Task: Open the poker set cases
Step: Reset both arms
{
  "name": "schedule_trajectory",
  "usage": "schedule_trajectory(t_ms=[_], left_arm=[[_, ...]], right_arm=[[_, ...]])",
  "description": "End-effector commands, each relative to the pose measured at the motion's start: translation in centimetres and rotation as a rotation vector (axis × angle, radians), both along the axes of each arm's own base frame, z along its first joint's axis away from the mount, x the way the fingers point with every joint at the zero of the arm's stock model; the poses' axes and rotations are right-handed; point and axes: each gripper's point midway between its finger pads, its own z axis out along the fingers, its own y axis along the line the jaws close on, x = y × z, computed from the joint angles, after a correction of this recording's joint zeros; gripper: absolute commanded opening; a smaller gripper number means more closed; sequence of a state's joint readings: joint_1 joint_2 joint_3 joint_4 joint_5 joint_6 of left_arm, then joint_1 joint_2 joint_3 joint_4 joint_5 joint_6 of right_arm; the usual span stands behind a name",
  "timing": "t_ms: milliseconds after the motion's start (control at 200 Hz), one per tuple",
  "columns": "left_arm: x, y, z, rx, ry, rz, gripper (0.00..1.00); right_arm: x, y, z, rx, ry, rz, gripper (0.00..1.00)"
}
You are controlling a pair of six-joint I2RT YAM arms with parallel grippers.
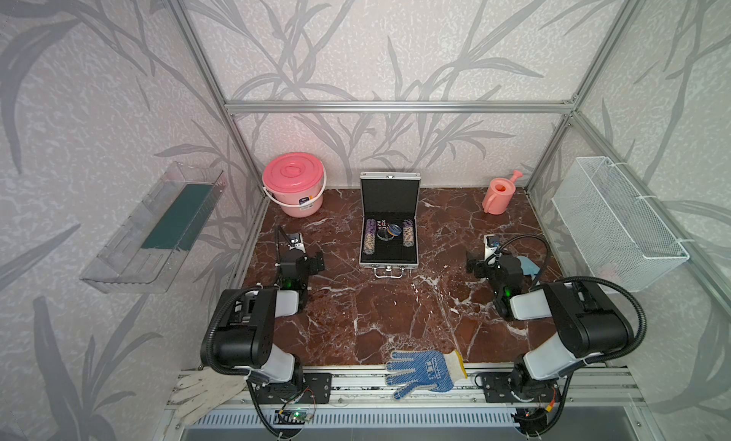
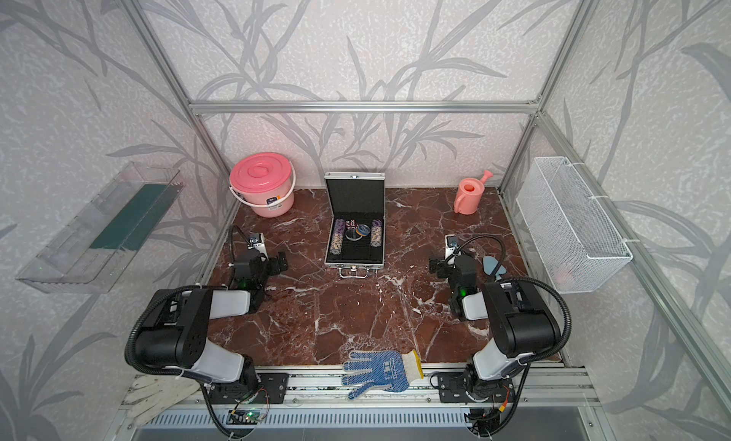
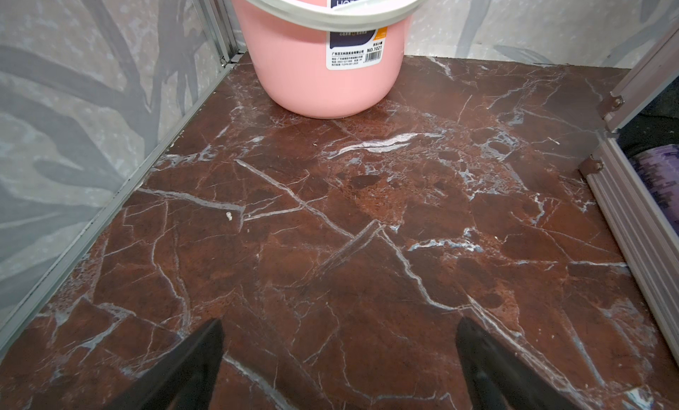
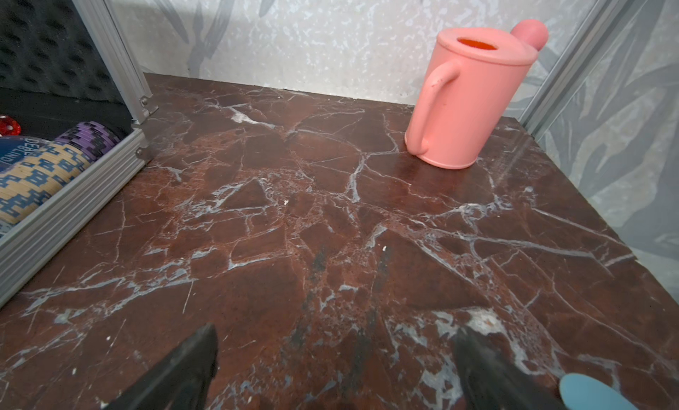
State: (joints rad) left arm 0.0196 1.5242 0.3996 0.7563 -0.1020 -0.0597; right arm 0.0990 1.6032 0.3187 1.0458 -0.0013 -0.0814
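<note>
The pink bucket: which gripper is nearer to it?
Left. The left gripper is in front of the bucket; the right gripper is across the table, past the open case.

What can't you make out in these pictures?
- Blue object: mostly hidden behind the right arm in both top views; cut off by the frame edge in the right wrist view.
- Pinkish thing in basket: blurred behind the mesh in both top views.
- Bucket: upper part cut off by the frame edge in the left wrist view.
- Case latches: too small in both top views.
</note>
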Motion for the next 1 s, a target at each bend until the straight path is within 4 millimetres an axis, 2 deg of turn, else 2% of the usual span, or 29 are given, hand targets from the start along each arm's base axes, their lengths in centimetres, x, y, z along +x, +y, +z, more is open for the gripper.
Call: schedule_trajectory(t_ms=[0,25,50,105,120,155,190,210,245,290,315,365,385,455,470,550,580,590,635,660,720,760,800,820,870,895,920,960,995], left_arm=[[0.8,-0.1,1.4,0.012,-0.04,-0.013,0.99],[0.8,-0.1,1.4,0.012,-0.04,-0.013,0.99],[0.8,0.0,1.4,0.013,-0.041,-0.012,0.99],[0.8,-0.1,1.4,0.013,-0.041,-0.013,0.99],[0.8,-0.1,1.4,0.013,-0.041,-0.013,0.99],[0.8,-0.1,1.5,0.013,-0.043,-0.014,0.99],[0.8,-0.1,1.4,0.013,-0.041,-0.014,0.99],[0.8,-0.1,1.4,0.013,-0.042,-0.013,0.99],[0.8,-0.1,1.4,0.012,-0.042,-0.013,0.99],[0.8,-0.1,1.4,0.012,-0.041,-0.013,0.99],[0.8,-0.1,1.4,0.012,-0.041,-0.014,0.99],[0.8,-0.1,1.4,0.012,-0.042,-0.013,0.99],[0.8,-0.1,1.4,0.013,-0.042,-0.015,0.99],[0.8,-0.1,1.4,0.013,-0.042,-0.015,0.99],[0.8,-0.1,1.4,0.013,-0.041,-0.013,0.99],[0.8,-0.1,1.4,0.013,-0.042,-0.013,0.99],[0.8,-0.1,1.4,0.013,-0.042,-0.013,0.99],[0.8,-0.1,1.4,0.012,-0.042,-0.014,0.99],[0.8,-0.1,1.4,0.012,-0.042,-0.013,0.99],[0.8,-0.1,1.4,0.013,-0.04,-0.013,0.99],[0.8,-0.1,1.4,0.013,-0.041,-0.014,0.99],[0.8,-0.1,1.4,0.012,-0.042,-0.014,0.99],[0.8,-0.1,1.4,0.012,-0.041,-0.013,0.99],[0.8,-0.1,1.4,0.012,-0.04,-0.014,0.99],[0.8,-0.1,1.4,0.013,-0.042,-0.012,0.99],[0.8,-0.1,1.4,0.013,-0.042,-0.014,0.99],[0.8,-0.1,1.4,0.012,-0.042,-0.013,0.99],[0.8,-0.1,1.4,0.012,-0.041,-0.013,0.99],[0.8,-0.1,1.4,0.012,-0.042,-0.013,0.99]], right_arm=[[0.5,0.3,1.4,0.013,-0.037,0.018,0.99],[0.8,-2.0,1.4,0.019,-0.04,-0.129,0.99],[0.6,-2.3,1.4,0.027,-0.039,-0.135,0.99],[0.4,2.0,1.4,0.035,-0.03,0.145,0.96],[0.3,2.4,1.4,0.019,-0.03,0.169,0.97],[0.3,1.2,1.3,0.024,-0.028,0.091,0.99],[0.6,-1.8,1.3,0.035,-0.041,-0.093,0.99],[0.5,-2.4,1.4,0.044,-0.046,-0.133,0.99],[0.3,-0.8,1.4,0.044,-0.046,-0.019,1.0],[0.0,2.7,1.6,0.027,-0.055,0.19,0.95],[-0.1,2.6,1.5,0.014,-0.048,0.178,0.95],[0.5,-0.6,1.5,0.026,-0.045,-0.025,1.0],[0.5,-1.0,1.5,0.036,-0.05,-0.047,0.99],[-0.1,2.6,1.6,0.046,-0.047,0.21,0.96],[-0.1,2.9,1.6,0.041,-0.049,0.216,0.98],[0.6,-1.3,1.5,0.04,-0.046,-0.065,0.99],[0.4,-0.5,1.5,0.053,-0.05,0.007,0.99],[0.2,0.8,1.6,0.066,-0.049,0.097,0.99],[-0.3,2.8,1.7,0.04,-0.059,0.223,1.0],[-0.1,2.2,1.6,0.022,-0.058,0.162,0.99],[0.3,-1.2,1.7,0.032,-0.072,-0.063,0.99],[-0.1,1.0,1.6,0.06,-0.06,0.103,1.0],[-0.5,3.4,1.7,0.04,-0.055,0.261,0.95],[-0.3,2.5,1.6,0.021,-0.052,0.198,1.0],[0.2,-1.5,1.6,0.036,-0.063,-0.061,0.99],[0.1,-2.1,1.7,0.052,-0.078,-0.101,0.99],[0.0,-1.1,1.7,0.068,-0.075,-0.012,0.99],[-0.3,2.1,1.8,0.077,-0.058,0.218,0.97],[0.0,2.6,1.6,0.038,-0.047,0.202,0.99]])
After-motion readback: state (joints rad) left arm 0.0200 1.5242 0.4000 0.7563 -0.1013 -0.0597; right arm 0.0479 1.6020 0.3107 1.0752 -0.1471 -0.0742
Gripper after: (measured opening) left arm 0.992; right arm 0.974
